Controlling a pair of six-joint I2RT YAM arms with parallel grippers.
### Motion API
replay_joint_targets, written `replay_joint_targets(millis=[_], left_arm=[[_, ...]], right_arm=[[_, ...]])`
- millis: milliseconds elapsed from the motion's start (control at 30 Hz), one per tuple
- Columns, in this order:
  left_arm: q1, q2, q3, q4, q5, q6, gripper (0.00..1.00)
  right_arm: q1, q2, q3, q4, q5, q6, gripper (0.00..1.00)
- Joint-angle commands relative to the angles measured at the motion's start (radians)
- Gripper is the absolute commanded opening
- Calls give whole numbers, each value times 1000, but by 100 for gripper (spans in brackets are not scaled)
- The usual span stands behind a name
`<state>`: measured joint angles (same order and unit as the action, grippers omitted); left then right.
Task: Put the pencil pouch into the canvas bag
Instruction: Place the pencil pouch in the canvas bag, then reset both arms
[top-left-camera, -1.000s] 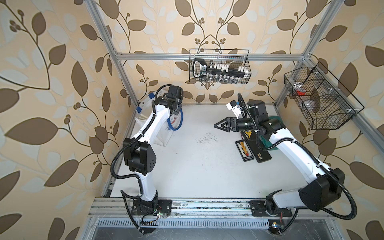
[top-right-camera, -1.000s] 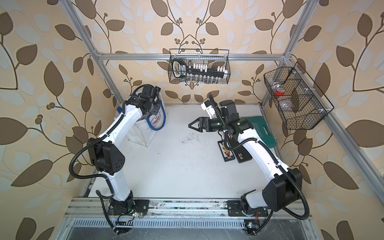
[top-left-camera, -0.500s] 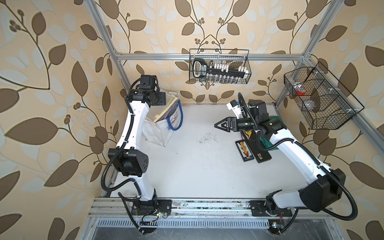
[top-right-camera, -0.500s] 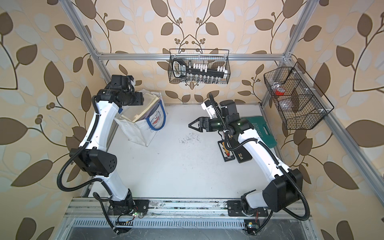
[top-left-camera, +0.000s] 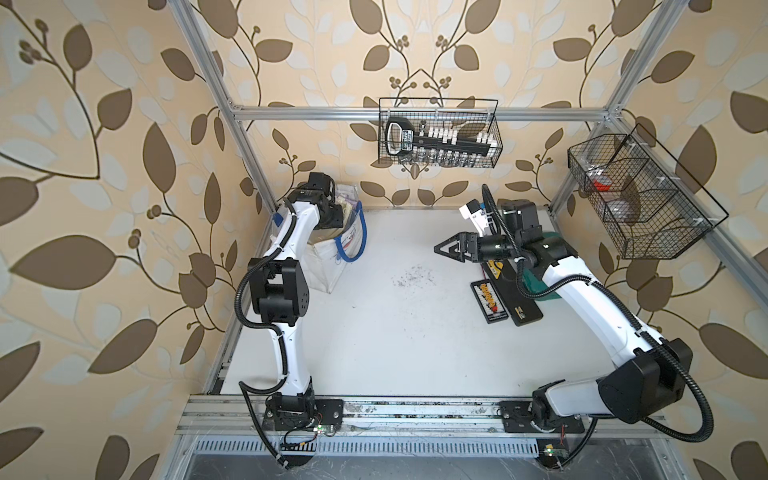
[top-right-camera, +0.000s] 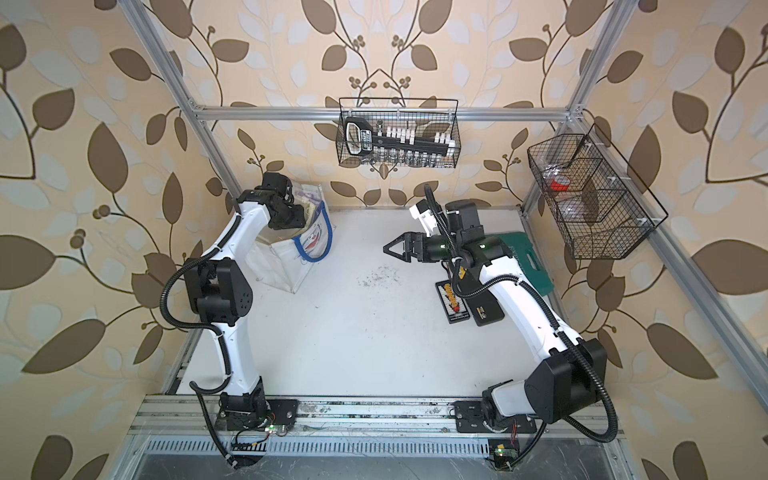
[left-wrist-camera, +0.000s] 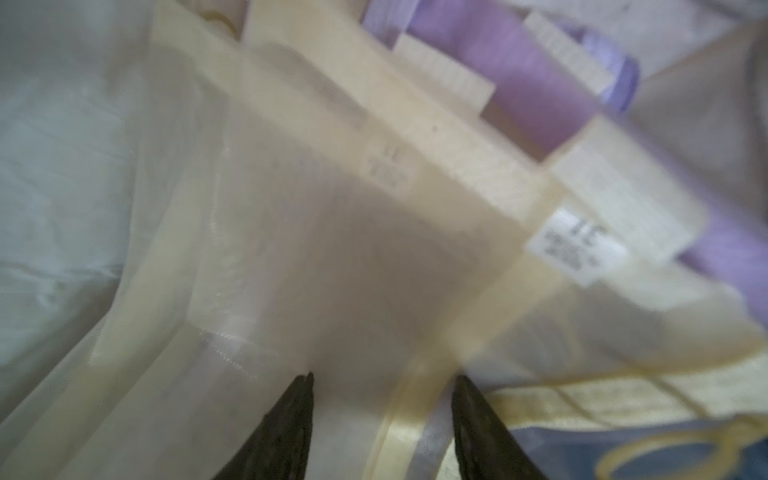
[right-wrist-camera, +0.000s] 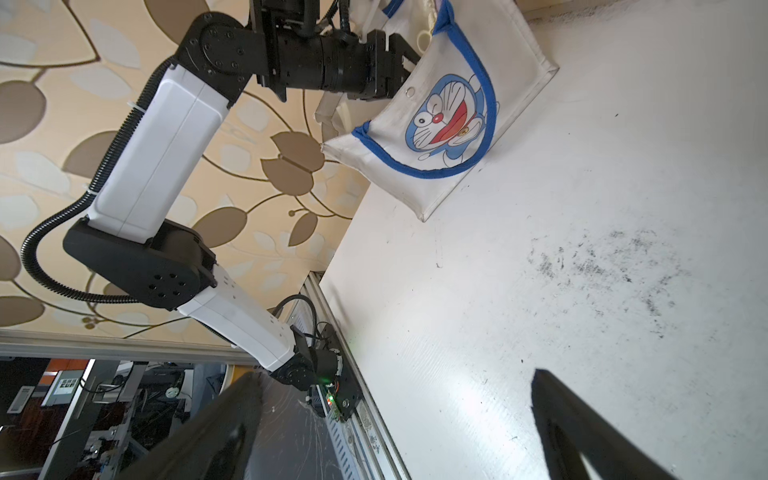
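The canvas bag (top-left-camera: 328, 266) (top-right-camera: 282, 266) stands at the table's back left, white with blue rope handles and a cartoon print (right-wrist-camera: 446, 120). The pencil pouch (top-left-camera: 348, 194) (top-right-camera: 309, 195), cream mesh with purple inside, sticks up out of the bag's far side. My left gripper (top-left-camera: 340, 216) (top-right-camera: 297, 216) reaches into the bag's mouth. In the left wrist view the pouch (left-wrist-camera: 415, 166) fills the frame, and my left gripper (left-wrist-camera: 382, 376) has its jaws apart with a cream band lying between them. My right gripper (top-left-camera: 440, 248) (right-wrist-camera: 395, 374) hovers open and empty over the table's right half.
A teal plastic case (top-right-camera: 523, 257) and two black bit holders (top-left-camera: 492, 301) lie under my right forearm. Wire baskets hang on the back rail (top-left-camera: 438, 133) and the right wall (top-left-camera: 636, 199). Dark scuffs (top-left-camera: 411, 276) mark the table's middle.
My left arm swung back toward the left wall, then came forward again, and its gripper is now in the bag's mouth with the jaws narrower. The right arm has shifted slightly to the right.
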<state>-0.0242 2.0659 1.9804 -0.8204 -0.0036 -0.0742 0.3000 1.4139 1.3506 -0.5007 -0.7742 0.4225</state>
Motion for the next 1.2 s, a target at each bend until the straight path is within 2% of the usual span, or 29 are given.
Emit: replay_joint_targets(millis=[0,67,167,267,367,467,500,633,700,833,867,967,1033,1100,1167], left_arm=[[15,-24,-6,12,-47,-17,56],[16,-56,-6,10,-55,-5,60],[16,-134,10,-17,-56,15,73],[16,-256,-11,-40,-41,23,85],[15,-414,-89,-48,-26,25,99],[16,-611,-250,-30,16,30,99],[15,-723,-344,12,20,29,99],[16,-1112,-844,296,22,-9,99],[16,-1221,-964,304,17,-45,99],[16,-1368,-1148,305,-40,-192,99],[15,-1388,-1177,312,-44,-206,99],[16,-1402,-1243,297,-71,-196,99],[15,-1404,-1276,281,-91,-181,99],[15,-1412,-1323,307,-106,-164,99],[15,-1421,-1390,394,-95,-131,99]], right_arm=[[-44,-21,11,6,13,10,99],[-66,-31,6,17,25,19,99],[-94,-39,8,11,54,27,100],[-113,-54,-6,2,113,25,100],[-148,-85,-58,10,161,25,100],[-195,-120,-130,25,199,32,100],[-198,-123,-149,29,228,28,100],[-215,-175,-301,168,389,88,100],[-217,-223,-393,268,510,126,100],[-223,-343,-603,477,831,192,99],[-233,-360,-672,560,856,198,100],[-273,-352,-805,808,752,56,100],[-275,-312,-817,820,740,-70,100],[-287,-280,-836,853,754,-130,100],[-298,-267,-896,958,709,-181,100]])
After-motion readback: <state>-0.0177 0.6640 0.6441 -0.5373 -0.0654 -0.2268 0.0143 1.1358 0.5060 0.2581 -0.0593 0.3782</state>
